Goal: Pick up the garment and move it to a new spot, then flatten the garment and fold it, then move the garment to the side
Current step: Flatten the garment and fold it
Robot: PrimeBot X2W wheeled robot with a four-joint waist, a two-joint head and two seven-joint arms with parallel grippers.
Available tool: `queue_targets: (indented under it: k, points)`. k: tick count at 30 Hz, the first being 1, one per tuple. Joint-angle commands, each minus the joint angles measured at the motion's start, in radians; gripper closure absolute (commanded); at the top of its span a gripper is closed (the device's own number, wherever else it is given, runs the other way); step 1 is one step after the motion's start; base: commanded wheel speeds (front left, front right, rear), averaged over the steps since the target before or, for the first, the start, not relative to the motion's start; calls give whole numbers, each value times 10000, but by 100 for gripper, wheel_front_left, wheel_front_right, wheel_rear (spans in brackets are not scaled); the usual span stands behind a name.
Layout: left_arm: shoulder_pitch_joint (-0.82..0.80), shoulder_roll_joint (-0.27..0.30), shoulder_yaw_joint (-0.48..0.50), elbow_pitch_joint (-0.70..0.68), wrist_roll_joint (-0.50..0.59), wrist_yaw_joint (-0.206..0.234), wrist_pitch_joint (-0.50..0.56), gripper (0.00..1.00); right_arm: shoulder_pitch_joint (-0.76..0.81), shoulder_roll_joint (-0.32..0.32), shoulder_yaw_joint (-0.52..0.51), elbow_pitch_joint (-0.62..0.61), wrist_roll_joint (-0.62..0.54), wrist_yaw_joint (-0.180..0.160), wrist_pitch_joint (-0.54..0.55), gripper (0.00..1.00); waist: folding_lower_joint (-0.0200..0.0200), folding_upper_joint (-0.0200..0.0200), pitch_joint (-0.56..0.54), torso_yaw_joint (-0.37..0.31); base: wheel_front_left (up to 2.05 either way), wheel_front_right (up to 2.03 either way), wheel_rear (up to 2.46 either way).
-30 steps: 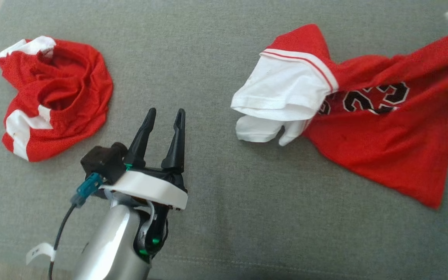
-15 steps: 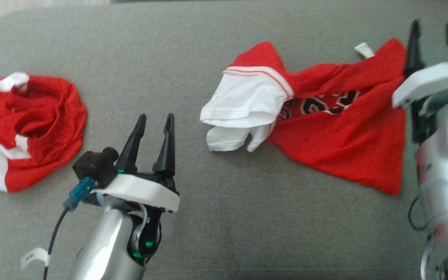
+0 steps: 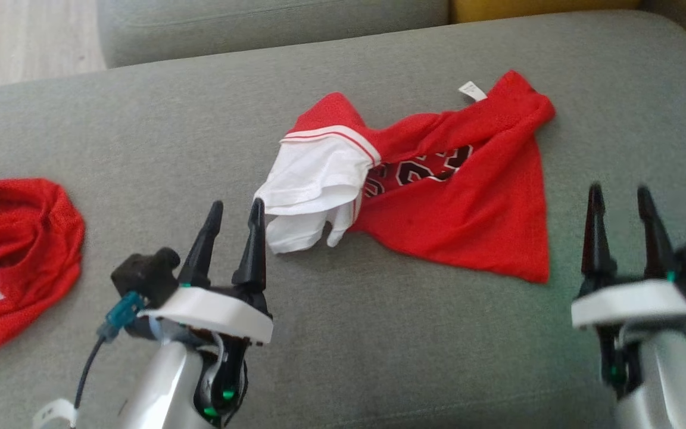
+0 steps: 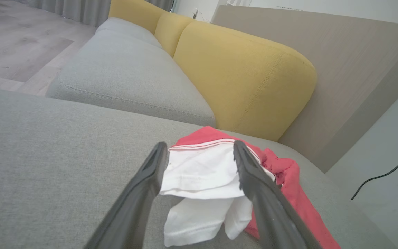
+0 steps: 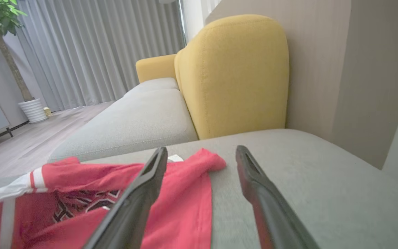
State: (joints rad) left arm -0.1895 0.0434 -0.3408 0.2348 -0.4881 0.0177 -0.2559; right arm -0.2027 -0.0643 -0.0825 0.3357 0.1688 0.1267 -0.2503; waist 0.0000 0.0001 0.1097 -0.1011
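Red jersey (image 3: 468,226) lies crumpled mid-way across the grey sofa seat (image 3: 379,333), its white sleeve (image 3: 313,179), perhaps inside-out, near the left gripper (image 3: 236,204); that and the right gripper (image 3: 618,189) both gape wide, holding nothing; second red garment (image 3: 15,256) far left

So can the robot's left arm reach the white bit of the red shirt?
Probably yes. The left gripper is open and pointing at the white part of the red jersey, which lies just ahead on the grey cushion with nothing in between.
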Motion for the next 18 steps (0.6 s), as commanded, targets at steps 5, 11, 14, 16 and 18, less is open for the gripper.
queue_targets:
  k: [5, 11, 14, 16, 18]
  points:
    - [-144, 68, 403, -107, -44, 15, -59, 0, 700, 124, 433, -1361, 145, 40, 89, 0, 0, -1, 93, -310, 0, 0, 0]
    - [-303, 68, 392, 70, 14, -51, -59, 0, 839, 137, 438, -2026, 332, 40, 281, 0, 0, -1, 223, -488, 0, 0, 0]
    - [-435, 68, 10, 622, -12, -171, -59, 0, 833, 138, 440, -2191, 381, 40, 315, 0, 0, -1, 346, -552, 0, 0, 0]
    - [-650, 68, -311, 1160, 109, -242, -59, 0, 870, 139, 428, -2226, 430, 40, 309, 0, 0, -1, 424, -572, 0, 0, 0]
    - [-991, 68, -566, 1891, 67, -241, -6, 0, 916, 139, 480, -2202, 465, 40, 291, 0, 0, -1, 517, -602, 0, 0, 0]
